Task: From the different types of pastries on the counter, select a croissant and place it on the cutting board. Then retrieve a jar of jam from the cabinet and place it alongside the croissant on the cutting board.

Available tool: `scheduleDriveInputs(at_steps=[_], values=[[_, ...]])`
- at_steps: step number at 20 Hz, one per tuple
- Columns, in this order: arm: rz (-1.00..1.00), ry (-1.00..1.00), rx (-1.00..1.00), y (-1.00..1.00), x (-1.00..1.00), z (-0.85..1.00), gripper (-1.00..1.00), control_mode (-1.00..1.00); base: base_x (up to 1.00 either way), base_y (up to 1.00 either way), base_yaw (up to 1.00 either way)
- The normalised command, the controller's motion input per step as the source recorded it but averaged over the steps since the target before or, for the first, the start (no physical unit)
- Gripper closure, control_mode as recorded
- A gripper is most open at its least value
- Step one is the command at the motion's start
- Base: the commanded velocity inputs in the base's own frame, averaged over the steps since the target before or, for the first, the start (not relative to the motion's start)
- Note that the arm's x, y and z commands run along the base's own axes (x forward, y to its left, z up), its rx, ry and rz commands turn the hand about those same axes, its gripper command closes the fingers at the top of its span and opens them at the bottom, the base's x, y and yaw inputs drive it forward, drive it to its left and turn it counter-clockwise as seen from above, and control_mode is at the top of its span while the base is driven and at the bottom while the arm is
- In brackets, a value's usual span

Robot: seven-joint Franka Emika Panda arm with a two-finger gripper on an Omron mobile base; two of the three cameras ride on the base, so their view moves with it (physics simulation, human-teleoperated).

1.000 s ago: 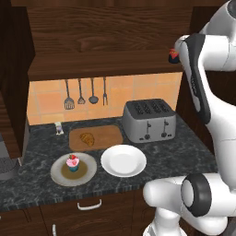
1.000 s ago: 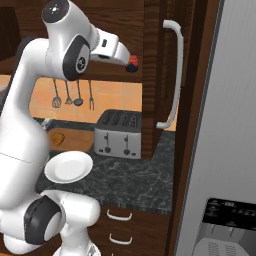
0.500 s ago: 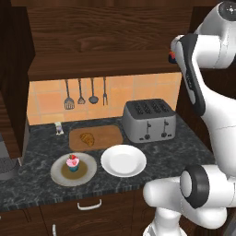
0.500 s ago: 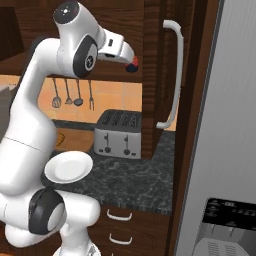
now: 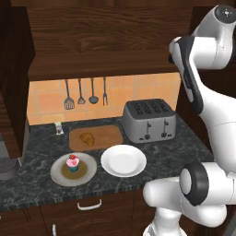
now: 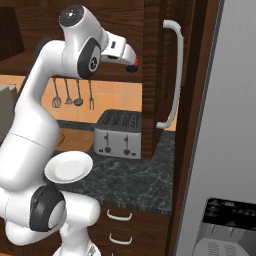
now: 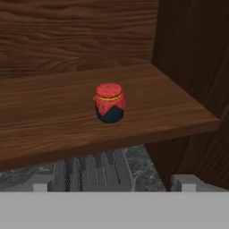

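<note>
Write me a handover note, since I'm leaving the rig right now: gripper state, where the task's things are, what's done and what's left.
Gripper: open, empty, raised at the cabinet, facing the jar of jam.
Jar of jam: upright on the cabinet shelf, untouched.
Croissant: on the cutting board.
Cupcake: on the grey-tan plate.
Done: croissant placed.
Left: grasp the jar, set it beside the croissant on the board.

Base views flank arm, share toaster (image 5: 149, 120), hand view near shelf (image 7: 67, 112)
</note>
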Motion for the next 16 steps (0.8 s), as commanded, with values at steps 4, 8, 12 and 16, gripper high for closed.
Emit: scheduleDriveInputs(at_steps=[4, 8, 12, 16], values=[[0.00, 0.00, 0.00, -0.04, 0.35, 0.00, -1.00, -1.00, 0.00, 0.00, 0.00], [0.00, 0.00, 0.00, -0.04, 0.19, -0.01, -1.00, -1.00, 0.00, 0.00, 0.00], [0.00, 0.00, 0.00, -0.13, 0.08, -0.09, -1.00, -1.00, 0.00, 0.00, 0.00], [0.00, 0.00, 0.00, -0.08, 0.18, -0.13, -1.00, -1.00, 0.00, 0.00, 0.00]])
